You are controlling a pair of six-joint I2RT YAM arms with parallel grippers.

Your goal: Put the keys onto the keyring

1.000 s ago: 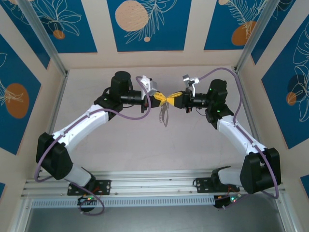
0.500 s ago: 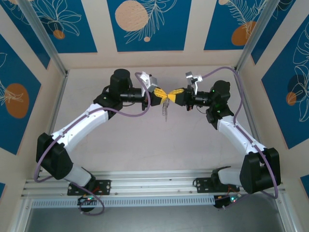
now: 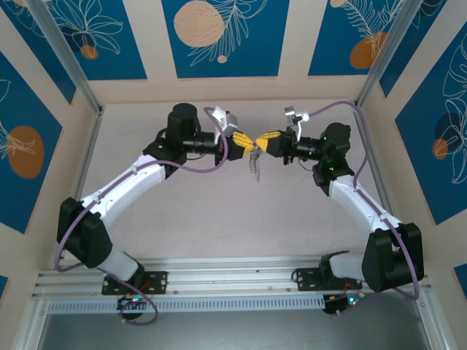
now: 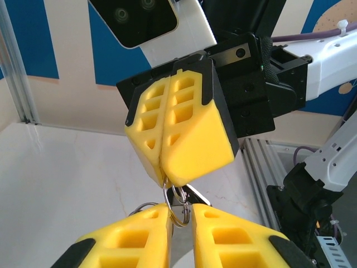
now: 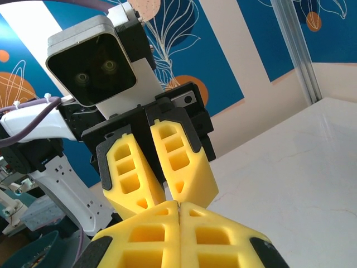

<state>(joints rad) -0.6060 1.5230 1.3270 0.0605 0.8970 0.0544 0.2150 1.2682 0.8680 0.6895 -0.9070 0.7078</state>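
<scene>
- Our left gripper (image 4: 180, 211) has its yellow fingers (image 4: 139, 237) parted by a narrow slit.
- The keyring (image 4: 178, 204) is up in the air where the two arms meet nose to nose. One arc of it sits inside that slit, and we cannot tell whether the left pads touch it.
- Small silvery pieces (image 3: 253, 164) dangle below it, clear of the table (image 3: 219, 211).
- Our right gripper (image 4: 163, 180) is closed tight, its fingertips pinching the keyring's opposite arc.

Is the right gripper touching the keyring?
Touching. Left wrist view shows the keyring pinched at its top by the right gripper, jaws shut.
</scene>
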